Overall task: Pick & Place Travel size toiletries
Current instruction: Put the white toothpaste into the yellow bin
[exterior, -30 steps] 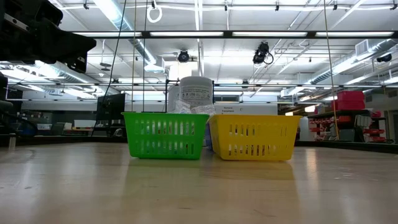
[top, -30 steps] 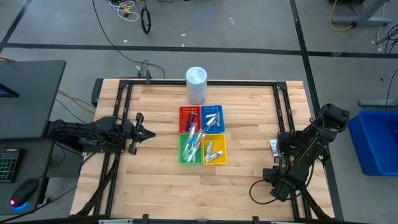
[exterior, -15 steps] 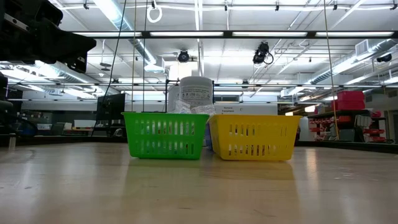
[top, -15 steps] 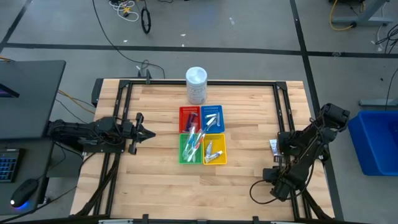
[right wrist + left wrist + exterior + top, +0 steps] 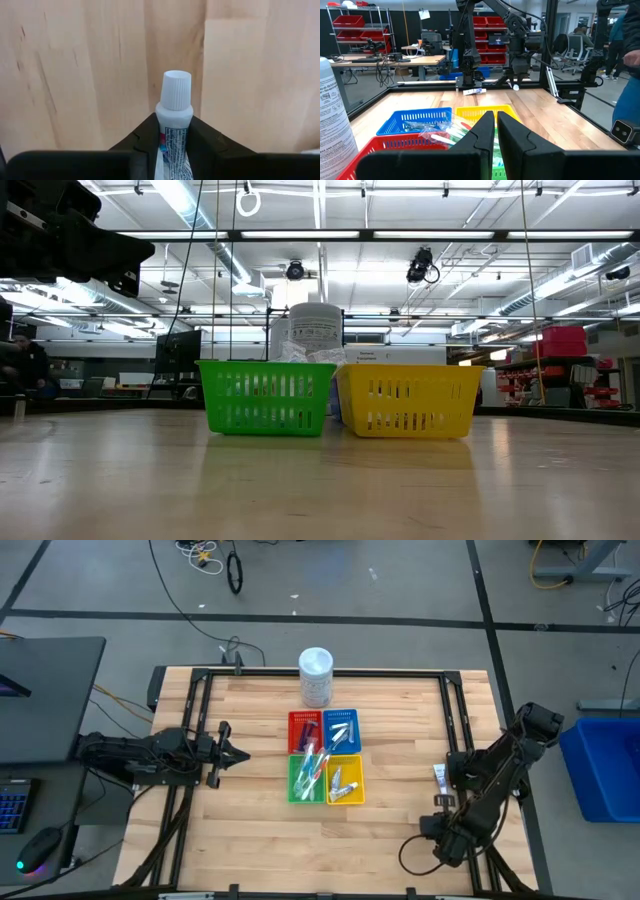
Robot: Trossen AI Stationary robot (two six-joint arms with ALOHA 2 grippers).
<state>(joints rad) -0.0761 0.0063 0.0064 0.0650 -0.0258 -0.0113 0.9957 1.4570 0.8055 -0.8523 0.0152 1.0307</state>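
pale butcher-block wooden table (image 5: 260, 840) carries four small slotted plastic trays in a tight square at its centre: red tray (image 5: 303, 727), blue tray (image 5: 342, 726), green tray (image 5: 303, 781) and yellow tray (image 5: 347, 780). a tall white cylindrical tub (image 5: 316, 677) stands just behind them. from table height only the green and yellow trays show, and their walls hide what lies inside. from above, thin pale sticks and silvery sachets (image 5: 317, 762) overlap across the trays, too small to sort. the dark left gripper (image 5: 240, 754) waits at the left side of the table, its fingers almost together on nothing. the dark right gripper (image 5: 173, 131) is low over the table's right edge, its fingers pressed on a small white squeeze tube with a ribbed cap (image 5: 174, 112); the tube's lower end is cut off.
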